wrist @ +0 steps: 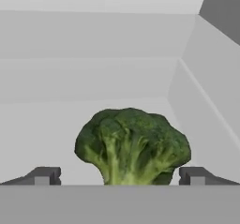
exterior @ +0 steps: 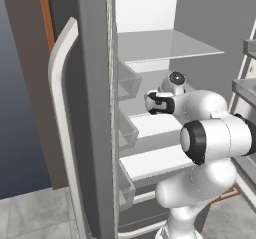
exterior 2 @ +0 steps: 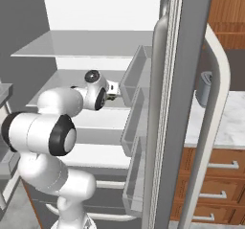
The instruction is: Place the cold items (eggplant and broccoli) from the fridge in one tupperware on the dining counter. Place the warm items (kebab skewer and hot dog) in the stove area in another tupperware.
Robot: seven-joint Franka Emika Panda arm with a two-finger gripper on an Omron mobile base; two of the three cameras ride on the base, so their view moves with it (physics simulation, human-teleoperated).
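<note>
A home kitchen: an open fridge [exterior: 95,108] with bare shelves [exterior: 165,45] fills the frame's centre, while wooden drawer cabinets [exterior 2: 215,175] under a pale marble counter [exterior 2: 229,122] stand at lower right of the right base view.

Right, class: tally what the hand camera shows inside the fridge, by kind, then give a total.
Broccoli: 1
Finger tips of the open hand: 2
Total: 3
</note>
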